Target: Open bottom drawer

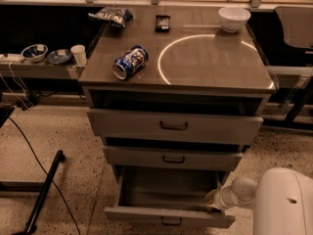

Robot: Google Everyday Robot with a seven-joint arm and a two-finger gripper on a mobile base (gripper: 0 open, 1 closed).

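Observation:
The grey cabinet [176,77] has three drawers. The bottom drawer [146,213] is pulled well out, and its inside [166,187] looks empty. Its small dark bar handle [171,222] shows at the lower edge of the front. My white arm [281,202] comes in from the lower right. The gripper [213,199] sits at the drawer's right side, just behind the front panel's right end. The top drawer [173,126] and the middle drawer [172,157] each stand slightly out.
On the cabinet top lie a blue can [130,61] on its side, a chip bag [110,16], a dark device [163,22] and a white bowl [234,18]. A shelf at the left holds bowls [34,52] and a cup [78,54]. A black stand leg [44,192] and cable lie on the floor.

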